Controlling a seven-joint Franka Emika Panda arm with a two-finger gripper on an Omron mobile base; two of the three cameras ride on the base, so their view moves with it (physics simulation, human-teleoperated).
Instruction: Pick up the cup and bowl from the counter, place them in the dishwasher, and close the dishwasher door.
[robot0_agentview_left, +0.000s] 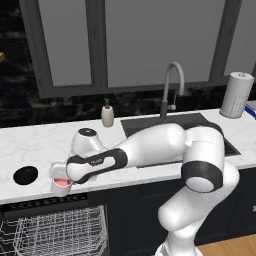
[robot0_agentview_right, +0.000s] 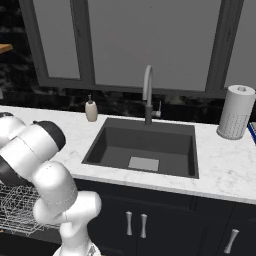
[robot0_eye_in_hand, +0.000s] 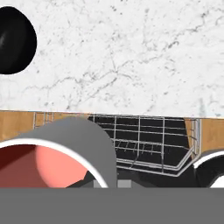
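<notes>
The counter (robot0_agentview_left: 35, 137) runs long and white with grey veins, its front edge just above the open dishwasher (robot0_agentview_left: 55, 232), whose white wire racks (robot0_eye_in_hand: 148, 140) show below that edge in the hand view. The dark sink (robot0_agentview_right: 145, 147) is set into the worktop well to the right, with the faucet (robot0_agentview_right: 148, 92) behind it, a soap dispenser (robot0_agentview_left: 107, 115) near the back edge and a paper towel roll (robot0_agentview_left: 236, 95) toward the far right. Bare marble lies open between the front edge and the back.

The gripper (robot0_agentview_left: 61, 181) hangs at the front edge, left of the sink, fingers clenched on the cup (robot0_agentview_left: 61, 186): pale grey outside, red-pink inside, with a white rim. The bowl (robot0_agentview_left: 25, 174), black and shallow, sits on the worktop near the front edge, left of the cup and apart from it.
</notes>
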